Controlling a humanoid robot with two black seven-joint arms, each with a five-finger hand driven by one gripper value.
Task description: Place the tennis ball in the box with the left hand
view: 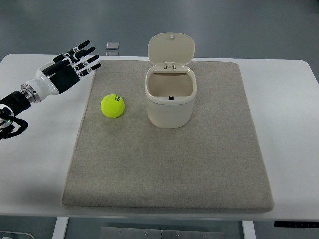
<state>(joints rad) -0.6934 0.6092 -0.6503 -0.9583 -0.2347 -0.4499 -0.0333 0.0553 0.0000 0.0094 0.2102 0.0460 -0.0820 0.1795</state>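
The tennis ball (112, 106) lies on the grey mat (169, 169), just left of the cream box (170, 102) whose lid stands open. The left hand (67, 69) hovers over the white table (30, 164), fingers spread, holding nothing, apart from the ball

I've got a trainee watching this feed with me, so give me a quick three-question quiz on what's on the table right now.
1. True or false: the tennis ball is already inside the box.
2. Multiple choice: the box's lid is A) shut, B) flipped open and standing up behind the opening, C) lying on the mat.
3. Short answer: where is the left hand, and is it holding anything?

Key
1. False. The ball lies on the grey mat, to the left of the box.
2. B.
3. At the table's upper left, off the mat's corner, fingers spread, holding nothing.
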